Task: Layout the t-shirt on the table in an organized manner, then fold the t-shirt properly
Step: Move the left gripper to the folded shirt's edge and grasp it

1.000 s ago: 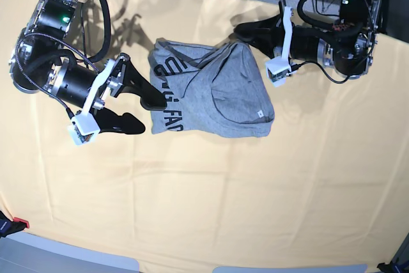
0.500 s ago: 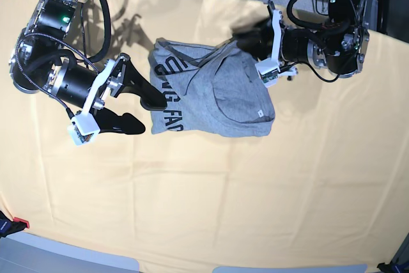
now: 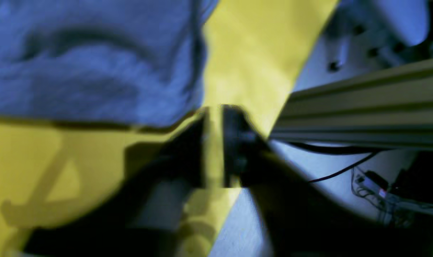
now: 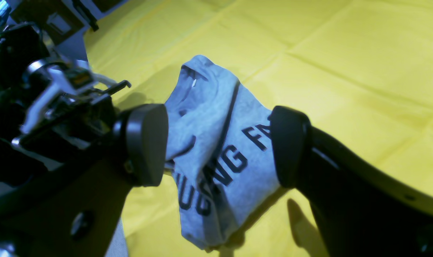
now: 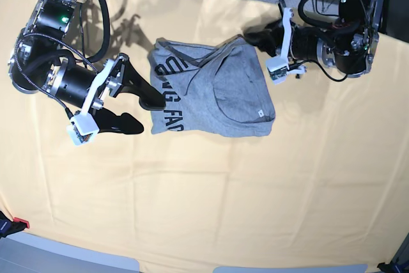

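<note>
While the crumpled grey t-shirt (image 5: 208, 91) lies bunched mid-table (image 5: 204, 209), the right gripper (image 5: 142, 112) waits spread wide at its lettered edge, the left gripper (image 5: 255, 35), nearly closed and empty, near its far corner.

The base view is bright and even, with lens curvature bending the table (image 5: 211, 183) edges. Arms cast soft shadows toward the far side. The left wrist view is dim, blurred mainly at the fingers and blue-tinted, the t-shirt (image 3: 91, 60) slightly soft. The right wrist view is sharper, saturated yellow, its near fingers (image 4: 145, 142) slightly soft.
</note>
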